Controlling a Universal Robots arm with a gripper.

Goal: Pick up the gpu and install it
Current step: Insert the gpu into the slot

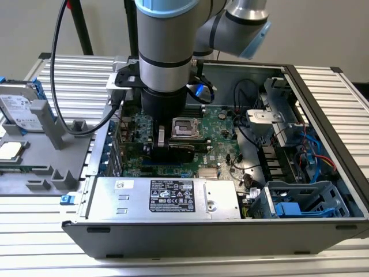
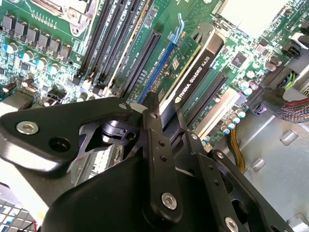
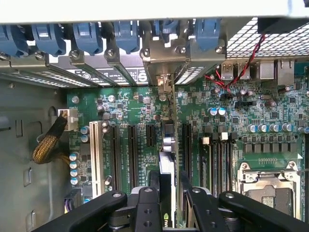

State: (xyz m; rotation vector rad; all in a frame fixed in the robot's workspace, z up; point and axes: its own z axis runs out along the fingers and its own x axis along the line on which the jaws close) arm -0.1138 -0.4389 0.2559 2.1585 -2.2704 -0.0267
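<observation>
Black linkage bars of the gripper [image 2: 161, 108] fill the near part of both wrist views, and its fingers [image 3: 186, 186] are seen clamped on the gpu [image 2: 193, 72], held edge-down over the motherboard [image 2: 48, 29]. A black shroud with pale lettering and a strip of green card are shown in the second wrist view, standing among the long black expansion slots [image 2: 145, 60]. The card's silver bracket end [image 3: 164, 89] is seen in the first wrist view against the chassis rear wall, under blue slot latches [image 3: 125, 34]. From the exterior view, the gripper [image 1: 173, 144] is placed inside the open computer case [image 1: 323, 109], near the CPU socket [image 1: 187, 128], with little room between the power supply [image 1: 167, 196] and the case's walls.
</observation>
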